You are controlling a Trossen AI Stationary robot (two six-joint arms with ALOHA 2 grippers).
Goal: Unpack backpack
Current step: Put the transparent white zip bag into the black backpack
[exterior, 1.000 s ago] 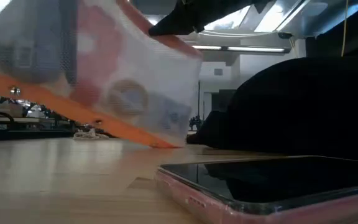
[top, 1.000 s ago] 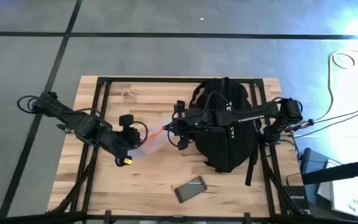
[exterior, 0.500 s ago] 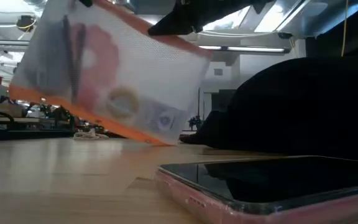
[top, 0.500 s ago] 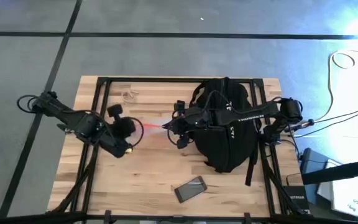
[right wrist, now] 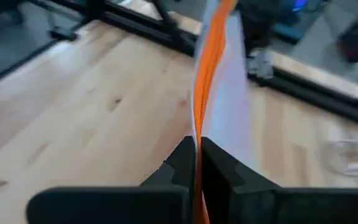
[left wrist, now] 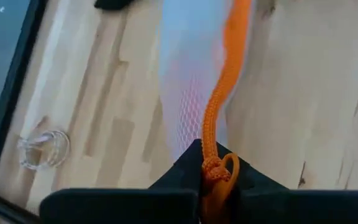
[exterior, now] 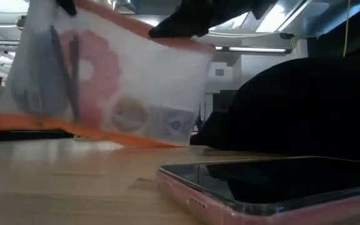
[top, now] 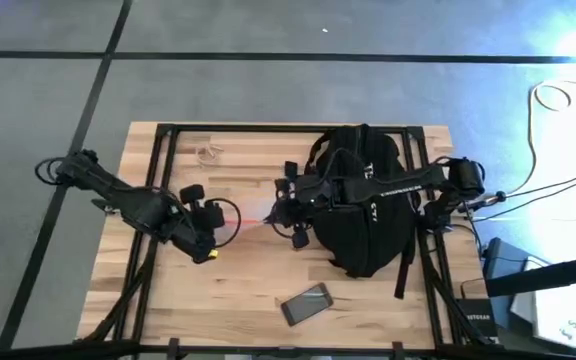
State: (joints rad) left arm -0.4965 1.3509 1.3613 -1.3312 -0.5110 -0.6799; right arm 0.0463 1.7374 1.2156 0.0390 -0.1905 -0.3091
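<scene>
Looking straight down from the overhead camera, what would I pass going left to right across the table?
Left end effector → mesh pouch with orange trim, held between both arms → right end effector → black backpack.

Matt black fabric backpack (top: 363, 210), white mesh pouch (exterior: 114, 87), pale wooden table (top: 238, 280).
</scene>
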